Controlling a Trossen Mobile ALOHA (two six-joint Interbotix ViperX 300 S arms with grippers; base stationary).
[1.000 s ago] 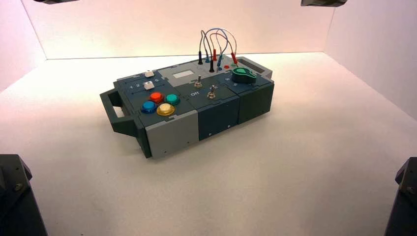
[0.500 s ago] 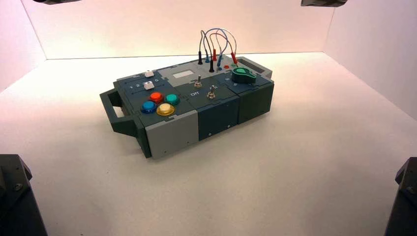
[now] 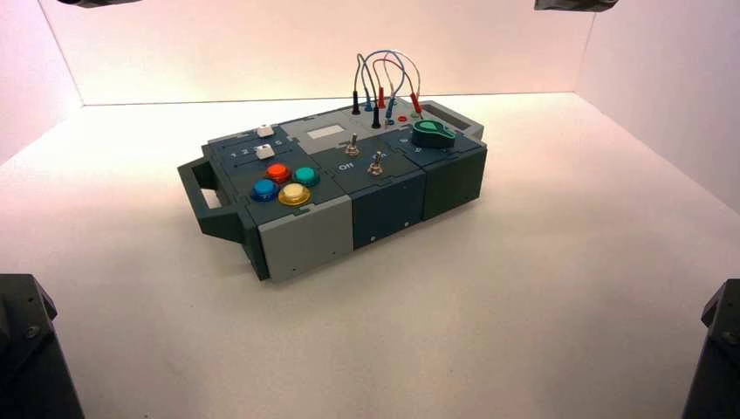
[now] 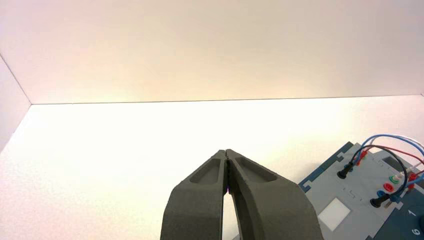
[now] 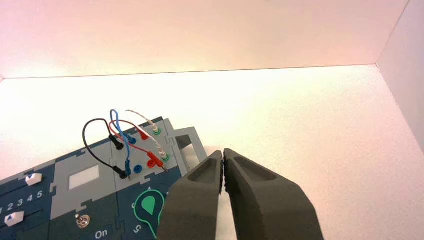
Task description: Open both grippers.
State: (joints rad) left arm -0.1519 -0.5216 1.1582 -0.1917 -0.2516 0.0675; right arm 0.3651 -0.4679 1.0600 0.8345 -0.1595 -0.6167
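My left gripper [image 4: 227, 151] is shut, its two dark fingertips touching, held in the air over the white table beside the box's far left corner. My right gripper [image 5: 223, 151] is shut with only a hairline slit between its fingertips, and hovers above the box's right end near the green knob [image 5: 148, 206]. Neither gripper holds anything. In the high view they show only as dark slivers at the top edge, the left gripper [image 3: 92, 3] and the right gripper [image 3: 574, 4].
The button box [image 3: 384, 196] stands turned at the table's middle, with four coloured buttons [image 3: 284, 184], two toggle switches [image 3: 375, 163], white sliders [image 3: 263, 151] and plugged wires [image 3: 384, 74]. Black blocks sit at the bottom corners [image 3: 26, 349]. White walls enclose the table.
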